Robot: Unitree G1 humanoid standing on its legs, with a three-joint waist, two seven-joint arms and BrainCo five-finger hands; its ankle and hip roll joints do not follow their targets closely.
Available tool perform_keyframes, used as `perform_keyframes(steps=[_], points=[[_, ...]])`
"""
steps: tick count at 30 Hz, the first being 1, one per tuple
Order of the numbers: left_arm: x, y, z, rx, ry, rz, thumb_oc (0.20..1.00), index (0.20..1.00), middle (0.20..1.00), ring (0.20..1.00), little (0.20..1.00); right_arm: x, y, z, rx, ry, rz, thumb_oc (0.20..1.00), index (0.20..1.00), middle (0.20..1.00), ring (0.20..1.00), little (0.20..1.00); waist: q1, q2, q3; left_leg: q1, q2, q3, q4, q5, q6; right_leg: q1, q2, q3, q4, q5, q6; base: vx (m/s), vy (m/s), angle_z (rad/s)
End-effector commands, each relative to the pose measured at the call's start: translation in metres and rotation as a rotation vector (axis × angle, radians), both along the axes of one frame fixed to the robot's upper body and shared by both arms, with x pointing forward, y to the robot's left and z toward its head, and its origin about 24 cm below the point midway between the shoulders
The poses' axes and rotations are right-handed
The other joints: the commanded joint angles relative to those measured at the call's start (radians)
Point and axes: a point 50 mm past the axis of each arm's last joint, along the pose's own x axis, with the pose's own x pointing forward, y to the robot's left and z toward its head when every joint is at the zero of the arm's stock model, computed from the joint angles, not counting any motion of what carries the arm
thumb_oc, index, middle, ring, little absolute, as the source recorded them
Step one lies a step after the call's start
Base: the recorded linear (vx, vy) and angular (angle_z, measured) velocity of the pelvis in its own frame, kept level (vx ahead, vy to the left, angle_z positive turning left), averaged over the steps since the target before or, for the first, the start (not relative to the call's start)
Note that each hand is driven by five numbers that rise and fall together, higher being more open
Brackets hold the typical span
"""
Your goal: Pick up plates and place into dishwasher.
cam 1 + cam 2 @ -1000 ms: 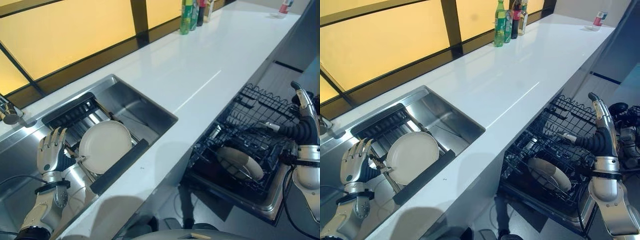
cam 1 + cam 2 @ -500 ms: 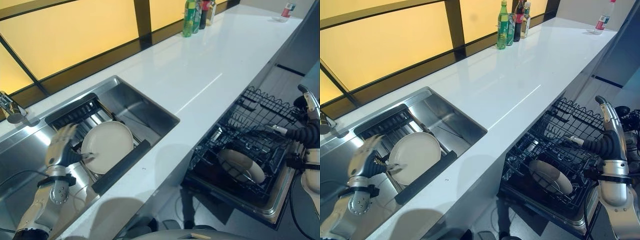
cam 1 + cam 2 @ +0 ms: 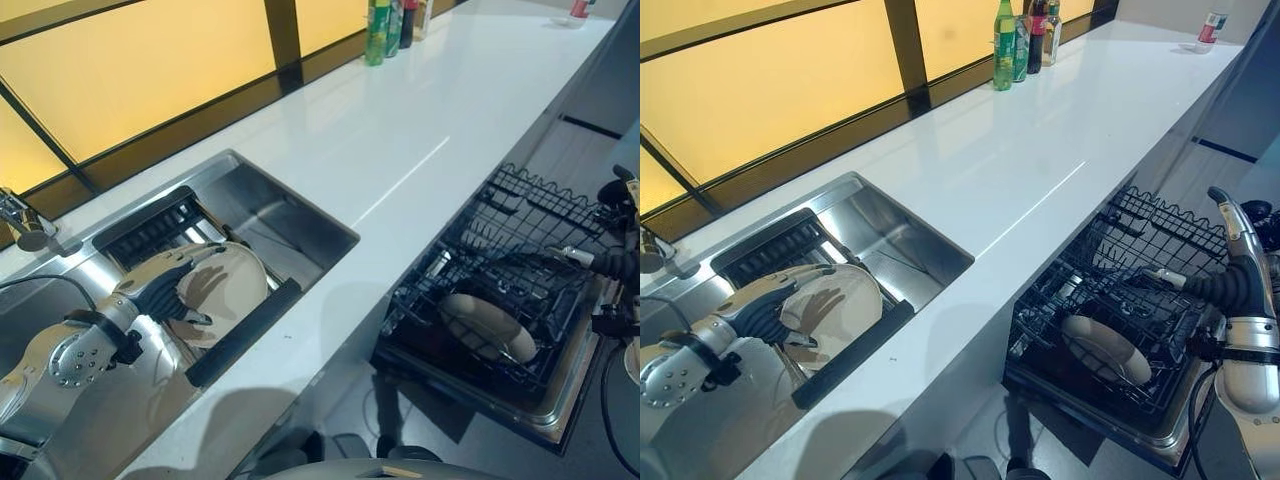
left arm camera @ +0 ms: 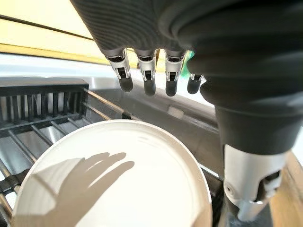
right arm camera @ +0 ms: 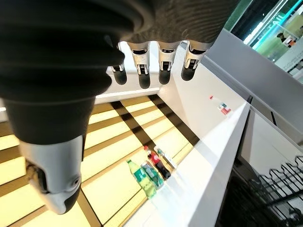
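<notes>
Risk sits mostly with the left hand [image 3: 165, 290], which in the left eye view hovers with fingers spread over the cream plate [image 3: 225, 290] leaning in the drying rack [image 3: 150, 225] across the steel sink [image 3: 290, 215], at about eight o'clock in the scene; it holds nothing, and a grab at the smooth rim could, I judge, let the plate slip or knock against the rack bars. Toward four o'clock the pulled-out dishwasher rack [image 3: 505, 285] holds one plate already [image 3: 485, 325]. In the right eye view the right hand [image 3: 1228, 215] stands raised beside that rack at three o'clock, fingers straight, and bottles [image 3: 1025, 40] stand at twelve on the white counter [image 3: 1040, 150]. The left wrist view shows straight fingers [image 4: 147, 75] above the plate's face, apart from it. The right wrist view shows relaxed fingers [image 5: 163, 66] and no plate in them.
</notes>
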Motion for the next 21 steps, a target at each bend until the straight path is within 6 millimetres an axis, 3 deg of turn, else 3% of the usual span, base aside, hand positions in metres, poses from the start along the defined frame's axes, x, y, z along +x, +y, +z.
perform_keyframes(steps=[1, 6, 13, 21], points=[[-0.001, 0.007, 0.033, 0.084, -0.025, -0.032, 1.000, 1.000, 1.000, 1.000, 1.000, -0.001, 0.002, 0.040, -0.077, -0.127, 0.036, 1.000, 1.000, 1.000, 1.000, 1.000, 0.030, -0.025, -0.059, -0.052, -0.005, 0.019, 0.107, -0.074, -0.008, -0.113, -0.052, 0.029, 0.122, -0.007, 0.128, -0.01, 0.001, 0.04], [-0.001, 0.014, 0.037, 0.107, -0.067, 0.037, 1.000, 1.000, 1.000, 1.000, 1.000, 0.000, 0.001, 0.041, -0.072, -0.121, 0.032, 1.000, 1.000, 1.000, 1.000, 1.000, 0.034, -0.029, -0.065, -0.047, -0.006, 0.018, 0.103, -0.075, -0.008, -0.104, -0.053, 0.029, 0.110, -0.005, 0.131, 0.00, 0.000, 0.00], [0.006, 0.061, 0.034, -0.037, -0.377, 0.429, 1.000, 1.000, 1.000, 1.000, 1.000, 0.004, 0.004, 0.030, -0.055, -0.108, 0.032, 1.000, 1.000, 1.000, 1.000, 1.000, 0.045, -0.042, -0.088, -0.042, -0.006, 0.019, 0.085, -0.075, -0.008, -0.097, -0.050, 0.030, 0.097, -0.011, 0.122, 0.02, -0.006, 0.00], [0.011, 0.070, 0.034, -0.144, -0.552, 0.550, 1.000, 1.000, 1.000, 1.000, 1.000, 0.015, 0.020, 0.020, -0.019, -0.113, 0.095, 1.000, 1.000, 1.000, 1.000, 1.000, 0.064, -0.055, -0.119, -0.030, 0.013, 0.055, 0.076, -0.090, -0.023, -0.089, -0.040, -0.044, 0.105, -0.046, 0.105, -0.09, -0.085, -0.07]])
